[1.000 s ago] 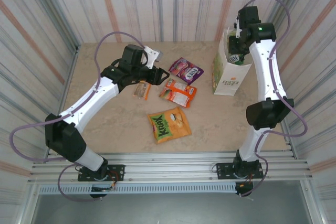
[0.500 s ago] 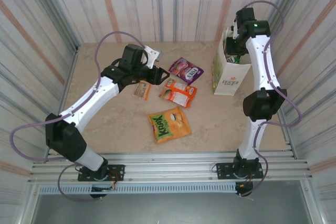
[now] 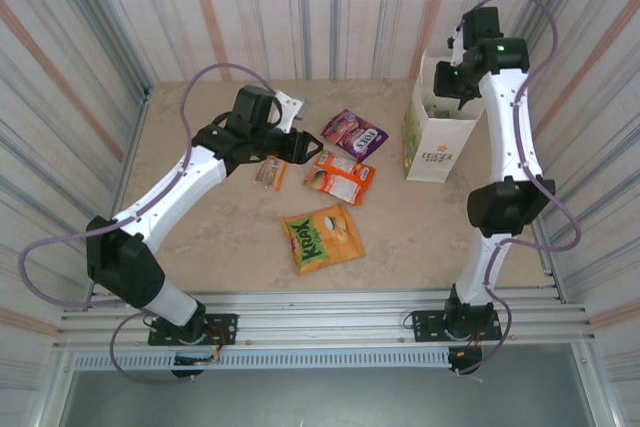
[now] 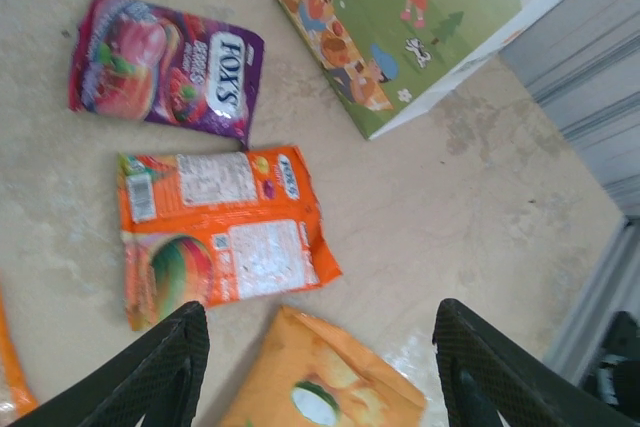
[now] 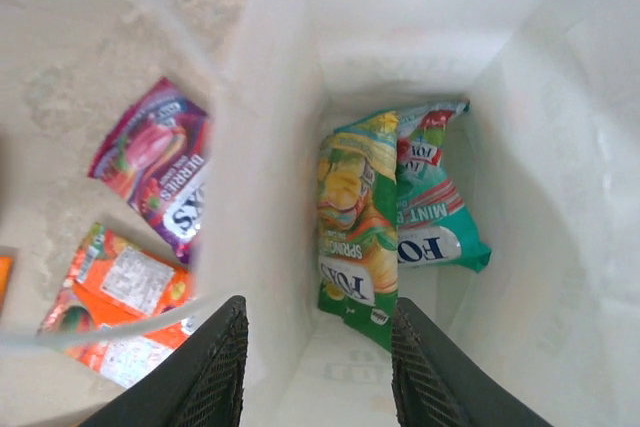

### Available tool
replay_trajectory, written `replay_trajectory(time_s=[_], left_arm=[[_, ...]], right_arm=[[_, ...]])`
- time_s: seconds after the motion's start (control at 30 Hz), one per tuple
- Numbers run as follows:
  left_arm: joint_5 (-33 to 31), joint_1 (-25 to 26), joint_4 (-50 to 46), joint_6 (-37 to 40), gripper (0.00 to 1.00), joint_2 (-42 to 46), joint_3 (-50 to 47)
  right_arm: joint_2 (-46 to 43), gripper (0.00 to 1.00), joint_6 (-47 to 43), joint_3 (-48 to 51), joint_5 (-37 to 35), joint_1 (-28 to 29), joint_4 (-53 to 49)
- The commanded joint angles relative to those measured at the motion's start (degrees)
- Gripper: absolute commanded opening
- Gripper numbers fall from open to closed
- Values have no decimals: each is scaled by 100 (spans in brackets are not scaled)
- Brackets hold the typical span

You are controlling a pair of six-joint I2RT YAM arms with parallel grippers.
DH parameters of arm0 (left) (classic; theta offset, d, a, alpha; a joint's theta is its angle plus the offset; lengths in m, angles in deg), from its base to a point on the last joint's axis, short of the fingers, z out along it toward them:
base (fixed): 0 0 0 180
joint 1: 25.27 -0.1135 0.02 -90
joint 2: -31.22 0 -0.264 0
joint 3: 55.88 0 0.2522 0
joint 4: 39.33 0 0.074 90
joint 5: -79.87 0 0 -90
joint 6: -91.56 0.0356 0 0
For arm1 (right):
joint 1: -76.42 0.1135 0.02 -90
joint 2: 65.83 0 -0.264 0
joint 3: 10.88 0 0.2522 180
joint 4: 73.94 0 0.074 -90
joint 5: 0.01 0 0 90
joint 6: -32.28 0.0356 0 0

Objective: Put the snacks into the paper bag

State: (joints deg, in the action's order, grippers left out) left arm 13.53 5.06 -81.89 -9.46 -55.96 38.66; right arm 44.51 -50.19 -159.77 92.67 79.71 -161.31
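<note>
Now right gripper (image 5: 318, 312) hangs over bag (image 5: 540, 147), fingers apart, empty. Green packet (image 5: 355, 227) and teal packet (image 5: 435, 217) lie inside. Left gripper (image 4: 320, 312) wide, empty.

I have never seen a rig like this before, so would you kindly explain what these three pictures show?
These are two robot arms bolted at the near edge of a table. The wide picture comes from a fixed camera above and behind them. The other two come from a small camera on each wrist, so the dark shapes along their bottom edges belong to the arm itself.

On the table lie a purple packet, an orange-red packet, a Krax packet and a small bar, beside a white paper bag.

The left fingers are open over the packets and hold nothing. The right fingers are open at the bag's mouth, also empty. Inside the bag lie a green-yellow packet and a teal packet.
</note>
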Motion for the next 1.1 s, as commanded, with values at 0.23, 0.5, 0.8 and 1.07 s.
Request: replay_trajectory(time_s=[0.23,0.5,0.8,1.07], left_arm=[[1009,-136,-191,-1606,62,697,-1466],[1337,-510,-31,-2178,61,1020,-2889],[1736,-589,1477,-3278,63,1043,-4359],[2025,-598,2375,-3581,64,649,-4952]], right_arm=[[-2663,43,247,3145,200,1358,1099],[-4229,50,1652,6022,775,2343,2606],[-3811,55,1754,7048,734,3313,2906],[-2947,56,1706,7640,1278,3582,3699]])
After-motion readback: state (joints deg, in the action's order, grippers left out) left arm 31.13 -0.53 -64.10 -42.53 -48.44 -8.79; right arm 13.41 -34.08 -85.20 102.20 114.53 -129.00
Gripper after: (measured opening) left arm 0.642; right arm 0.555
